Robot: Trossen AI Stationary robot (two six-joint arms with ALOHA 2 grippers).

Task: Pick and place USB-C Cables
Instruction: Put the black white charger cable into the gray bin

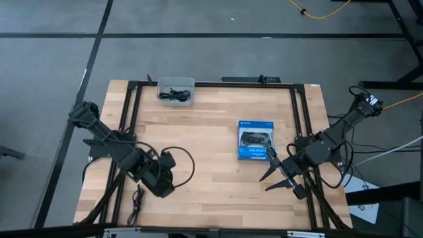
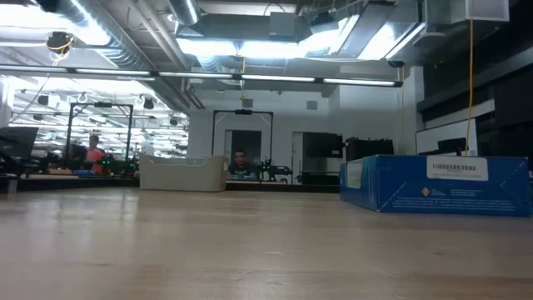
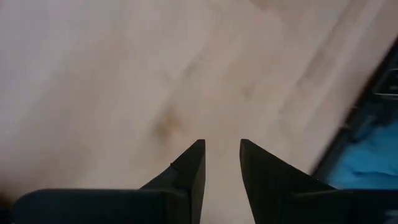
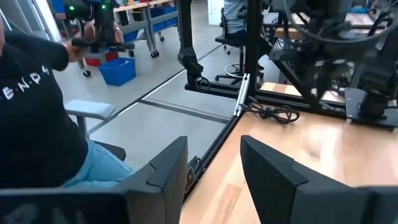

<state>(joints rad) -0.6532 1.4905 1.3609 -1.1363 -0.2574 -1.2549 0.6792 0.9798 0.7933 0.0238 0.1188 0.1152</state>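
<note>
One black USB-C cable bundle (image 1: 137, 198) lies flat on the table by its near-left edge, beside the black frame rail; the right wrist view shows this cable (image 4: 273, 113) too. More black cables (image 1: 174, 94) lie in a small grey tray (image 1: 190, 99) at the far edge. I see no silvery-grey cables. My left gripper (image 1: 163, 184) hovers over bare wood right of the loose bundle, open by a narrow gap (image 3: 222, 149). My right gripper (image 1: 271, 180) is open (image 4: 214, 149), just on the near side of the blue box, pointing toward the table's left.
The flat blue controller box (image 1: 256, 140) lies right of centre; the low view shows it (image 2: 441, 183) and the tray (image 2: 183, 173). Black frame rails (image 1: 129, 132) run along the table's sides. A person in a black shirt (image 4: 37, 112) sits beyond the table's near side.
</note>
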